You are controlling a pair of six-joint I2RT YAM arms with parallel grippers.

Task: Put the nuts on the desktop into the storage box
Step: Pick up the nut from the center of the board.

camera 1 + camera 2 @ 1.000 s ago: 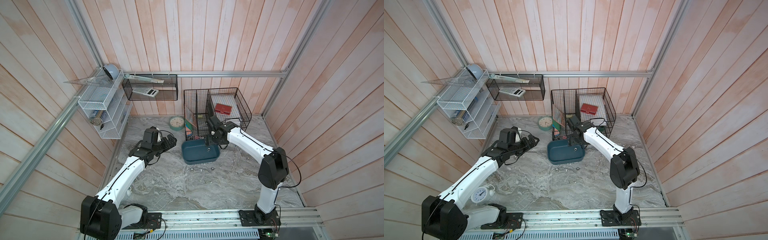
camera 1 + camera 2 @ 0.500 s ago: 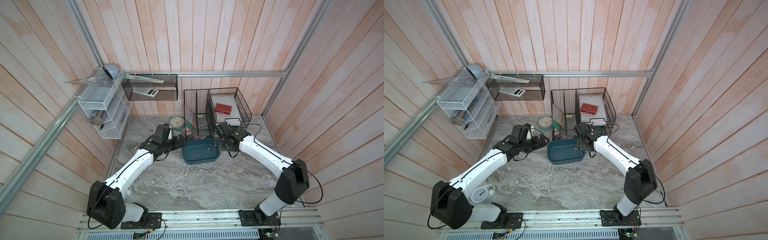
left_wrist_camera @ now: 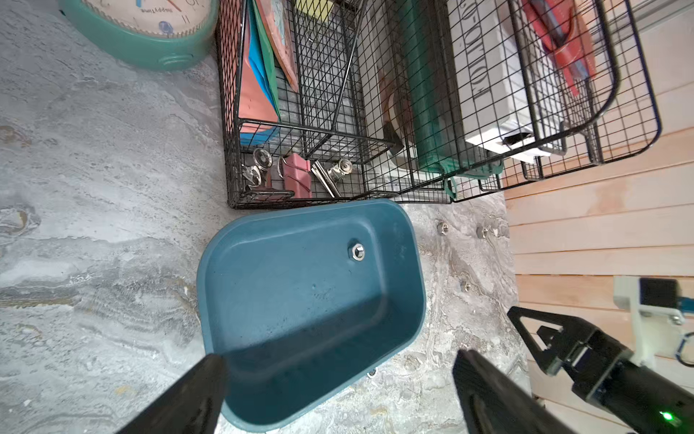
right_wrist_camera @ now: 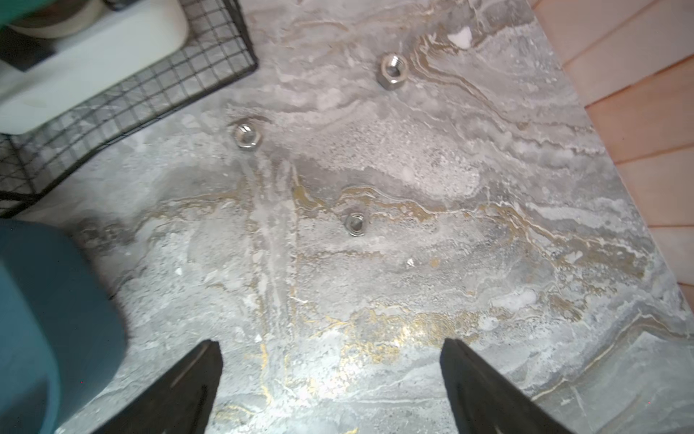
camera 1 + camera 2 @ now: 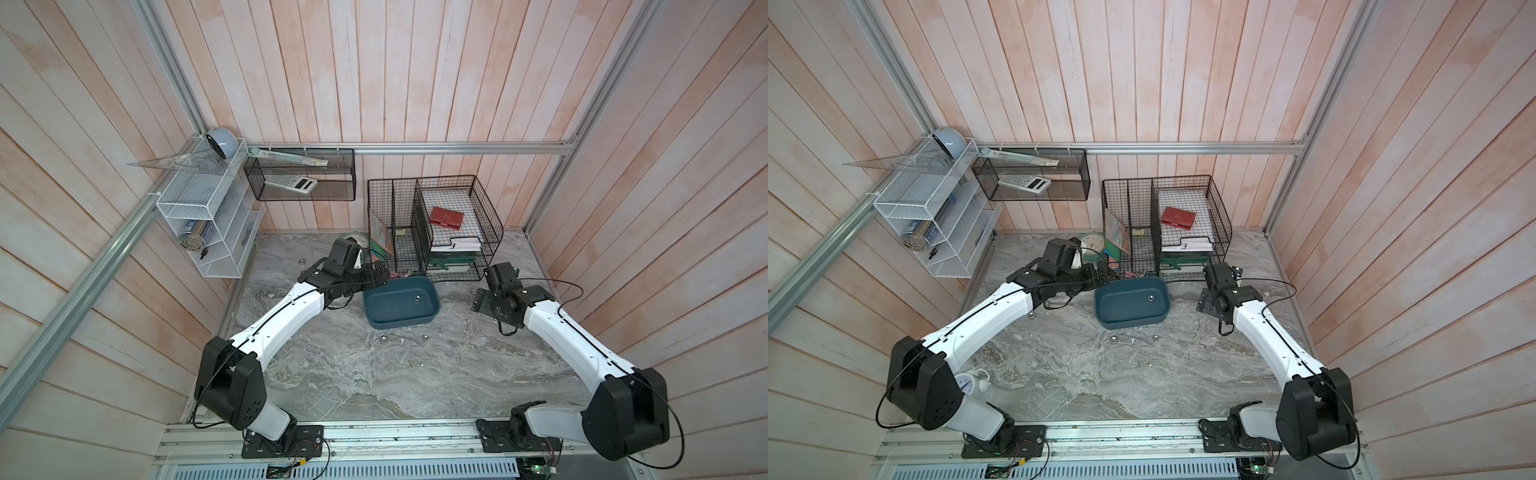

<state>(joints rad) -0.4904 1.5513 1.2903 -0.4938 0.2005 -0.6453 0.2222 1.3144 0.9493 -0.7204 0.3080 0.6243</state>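
We are only starting: one nut (image 3: pixel 357 251) is lying inside the box (image 3: pixel 293 297), other nuts (image 4: pixel 355 224) dotting the desktop (image 5: pixel 374 374) around it, left gripper (image 3: pixel 338 360) and right gripper (image 4: pixel 330 345) flanking it, jaws apart, empty.

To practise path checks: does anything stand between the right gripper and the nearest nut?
Nothing visible does. The open right gripper faces the nearest nut across bare desktop; the box sits off to one side.
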